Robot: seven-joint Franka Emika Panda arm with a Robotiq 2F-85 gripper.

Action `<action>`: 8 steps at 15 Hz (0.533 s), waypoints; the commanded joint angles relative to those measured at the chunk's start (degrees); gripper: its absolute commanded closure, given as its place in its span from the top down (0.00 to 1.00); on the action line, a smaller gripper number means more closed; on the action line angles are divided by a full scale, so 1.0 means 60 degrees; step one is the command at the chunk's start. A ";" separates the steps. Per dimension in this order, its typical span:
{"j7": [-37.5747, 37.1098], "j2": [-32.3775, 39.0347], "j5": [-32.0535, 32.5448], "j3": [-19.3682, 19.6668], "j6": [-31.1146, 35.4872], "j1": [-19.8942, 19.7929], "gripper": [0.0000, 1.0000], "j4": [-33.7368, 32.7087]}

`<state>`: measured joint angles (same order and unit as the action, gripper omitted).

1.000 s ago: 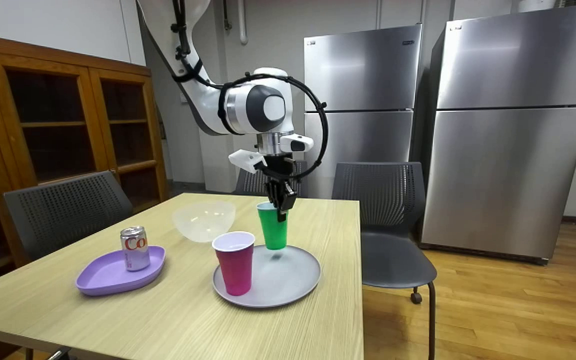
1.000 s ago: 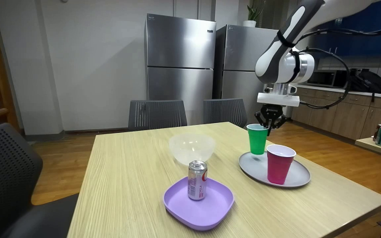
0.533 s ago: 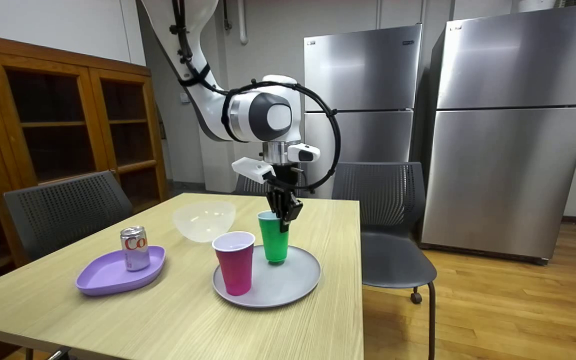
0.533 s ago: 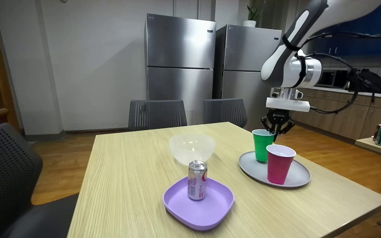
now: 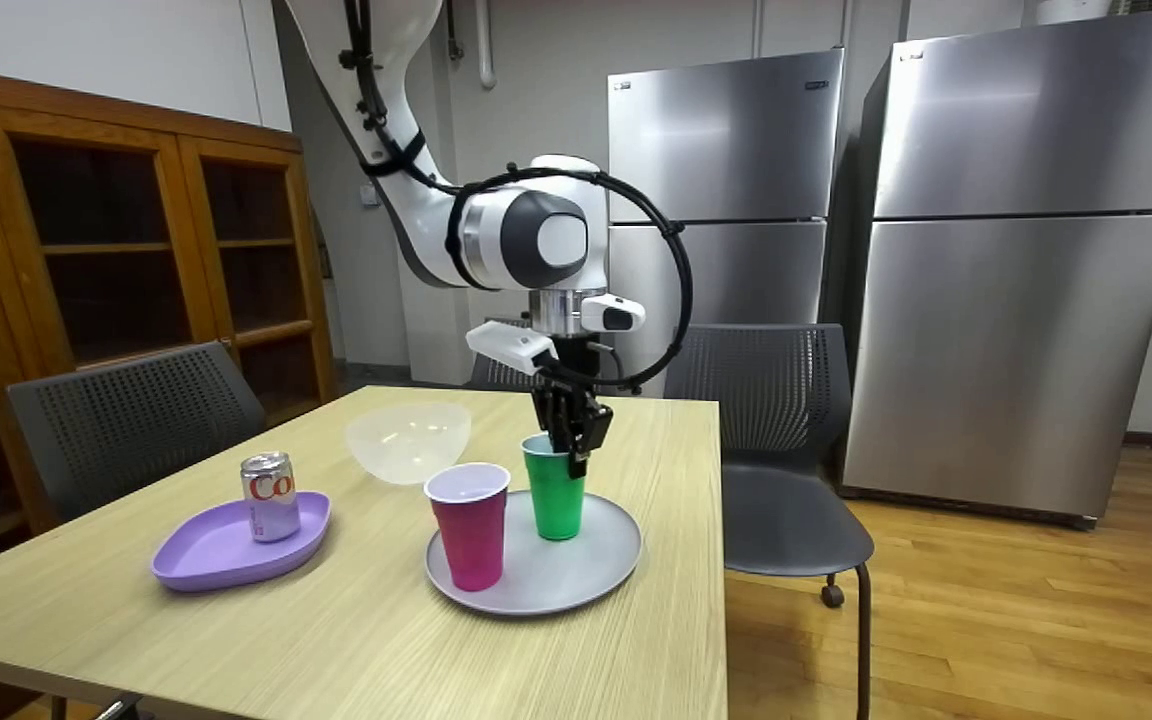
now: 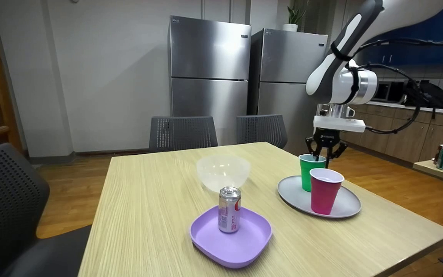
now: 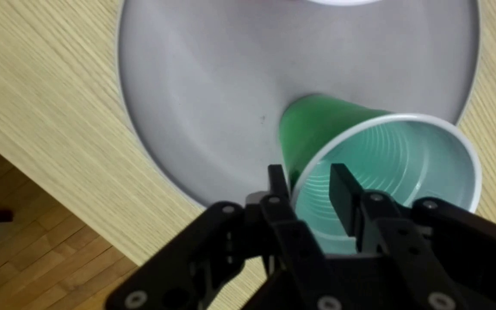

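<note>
In an exterior view, the round matte-grey plate (image 5: 576,570) lies near one edge of the pale wood-grain table (image 5: 366,620), a strip of tabletop between them; a wider stretch separates it from the lavender rounded tray (image 5: 196,560) bearing a silver soda can (image 5: 272,498). A translucent white bowl (image 5: 406,445) stands beyond the magenta plastic cup (image 5: 471,540), upright near the plate's rim. The white-and-grey robot arm (image 5: 526,235) bends downward above the green plastic cup (image 5: 558,500), which appears to stand upright on the plate.

In an exterior view, the magenta cup partly overlaps the green one. The forearm slants from the upper right, and the black two-finger gripper (image 6: 321,162) points straight down at the green rim.

In the wrist view, the table's edge runs diagonally at lower left, wooden floor (image 7: 58,267) beyond. The gripper's fingers (image 7: 345,198) are spread, one inside the green cup, one outside; a gap shows inside, while outer contact is unclear.
</note>
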<state>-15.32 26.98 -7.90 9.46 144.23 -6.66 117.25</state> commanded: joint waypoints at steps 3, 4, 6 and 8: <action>0.0309 -0.0521 -0.0017 -0.0055 0.0181 -0.0088 0.81 0.0403; 0.0281 -0.0611 0.0043 -0.0015 0.0169 -0.0059 0.89 0.0445; 0.0336 -0.0828 0.0132 0.0017 0.0097 -0.0042 1.00 0.0546; 0.0456 -0.1077 0.0170 0.0002 -0.0059 -0.0053 1.00 0.0642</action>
<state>-14.51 24.92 -7.69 9.61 144.64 -6.66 118.03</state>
